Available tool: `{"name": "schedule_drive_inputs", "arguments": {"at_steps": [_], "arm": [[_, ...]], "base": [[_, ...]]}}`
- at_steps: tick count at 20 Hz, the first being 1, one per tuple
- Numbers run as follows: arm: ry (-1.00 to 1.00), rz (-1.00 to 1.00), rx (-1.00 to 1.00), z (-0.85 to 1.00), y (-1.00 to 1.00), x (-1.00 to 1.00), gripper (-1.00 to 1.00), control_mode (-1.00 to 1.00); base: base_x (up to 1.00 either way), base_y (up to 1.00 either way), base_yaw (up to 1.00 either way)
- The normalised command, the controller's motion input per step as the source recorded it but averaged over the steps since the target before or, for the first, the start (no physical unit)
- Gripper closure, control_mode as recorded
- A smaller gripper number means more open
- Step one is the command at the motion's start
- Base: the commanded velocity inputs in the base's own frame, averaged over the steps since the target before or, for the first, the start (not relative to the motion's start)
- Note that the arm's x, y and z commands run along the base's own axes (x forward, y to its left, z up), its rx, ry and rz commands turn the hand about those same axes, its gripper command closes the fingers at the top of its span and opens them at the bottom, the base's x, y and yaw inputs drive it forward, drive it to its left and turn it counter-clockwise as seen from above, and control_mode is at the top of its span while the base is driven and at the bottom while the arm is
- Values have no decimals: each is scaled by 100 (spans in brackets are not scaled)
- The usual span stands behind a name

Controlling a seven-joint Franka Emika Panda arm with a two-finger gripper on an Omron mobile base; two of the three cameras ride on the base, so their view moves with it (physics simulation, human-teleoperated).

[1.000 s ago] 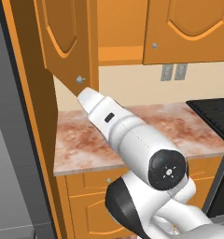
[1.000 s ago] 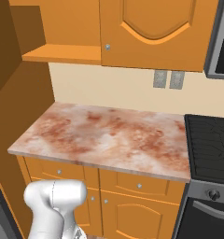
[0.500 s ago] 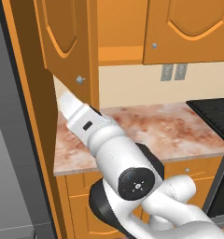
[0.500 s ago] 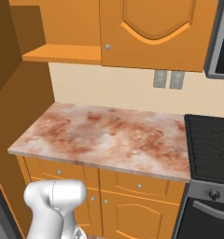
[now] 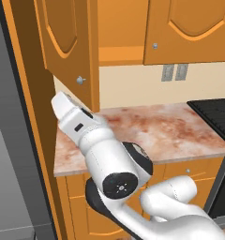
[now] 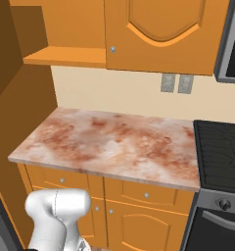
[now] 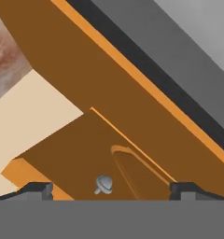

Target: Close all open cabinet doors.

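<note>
- Since half a second ago: arm (image 5: pixel 105 154) swung further left in the left base view, its forearm tip at about the same height, just below the open door; door, counter and base views unshifted.
- Open cabinet door (image 5: pixel 67 44): tall orange-brown upper door with raised arched panel, at 11 o'clock in the left base view, swung out from the cabinet toward the camera. Round silver knob (image 5: pixel 80 80) near its lower corner. In the hand view the same door (image 7: pixel 81 154) lies at 6 o'clock, knob (image 7: pixel 103 184) at the bottom edge.
- Gripper (image 7: pixel 111 189): seen in the hand view, fingertips (image 7: pixel 37 189) set wide apart, nothing between them; the knob sits between the tips but further off, contact cannot be told.
- Open cabinet shelf (image 6: pixel 65 56): at 11 o'clock in the right base view, orange board; contents above it are out of frame.
- Closed cabinet door (image 6: pixel 163 34): at 12 o'clock in the right base view, flush, knob (image 6: pixel 112 49) at its lower left.
- Countertop (image 6: pixel 114 142): mottled reddish marble, centre of the right base view.
- Wall outlets (image 6: pixel 176 83): two grey plates at 1 o'clock, on the cream wall.
- Stove (image 6: pixel 220 157): black, at 3 o'clock.
</note>
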Motion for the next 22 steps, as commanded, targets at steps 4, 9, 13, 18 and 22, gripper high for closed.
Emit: {"name": "schedule_drive_inputs", "arguments": {"at_steps": [4,9,13,18,22], "arm": [[0,-2,7,0,0,12,-100,-100],[0,-3,9,0,3,28,-100,-100],[0,-4,7,0,3,37,-100,-100],[0,-5,5,0,0,43,-100,-100],[0,-4,5,0,0,44,-100,-100]], "base": [[0,0,0],[0,0,0],[0,0,0],[0,0,0],[0,0,0]]}}
